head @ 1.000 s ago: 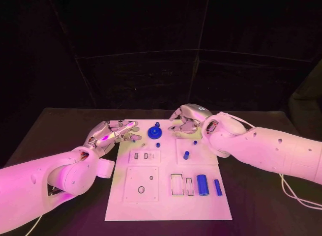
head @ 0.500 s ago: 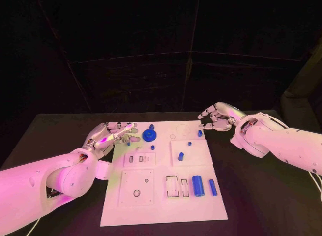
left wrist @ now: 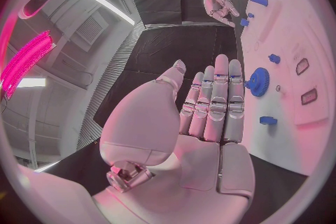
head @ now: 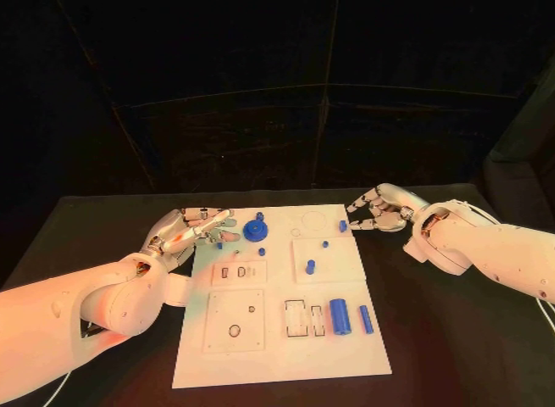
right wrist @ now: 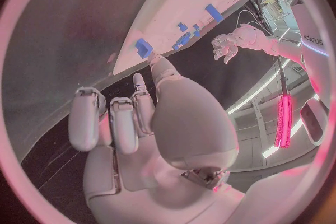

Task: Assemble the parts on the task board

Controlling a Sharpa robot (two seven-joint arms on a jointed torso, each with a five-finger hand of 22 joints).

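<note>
1. We see the task board [head: 283, 356] lying flat in the middle of the dark worktop [head: 94, 220], long side running away from the robot, so both arms can reach it from either side.
2. The left robot hand [head: 191, 229] hovers at the board's far left corner, fingers extended and apart, grasping nothing; in the left wrist view its palm [left wrist: 203, 123] faces sideways with fingers straight. We judge it is parked there to be ready for the blue gear [head: 255, 231] just beside it.
3. The gear sits on the board's far section, with a small blue peg [head: 263, 252] close by on the nearer side.
4. The right robot hand [head: 377, 212] is at the board's far right edge, fingers curled towards a small blue block [head: 343, 225] at that edge. The right wrist view shows a fingertip [right wrist: 155, 61] right at the block [right wrist: 143, 46], yet we cannot tell whether it is pinched or merely touched.
5. Loose parts wait nearer the robot: a large blue cylinder [head: 340, 316] and a slimmer blue bar [head: 365, 318] lie beside rectangular slots [head: 299, 320], probably laid next to their seats for easy pick-up. Another short blue pin [head: 310, 269] stands on a mid-board plate.
6. We judge the assembly far from done, as most pieces lie unseated.
</note>
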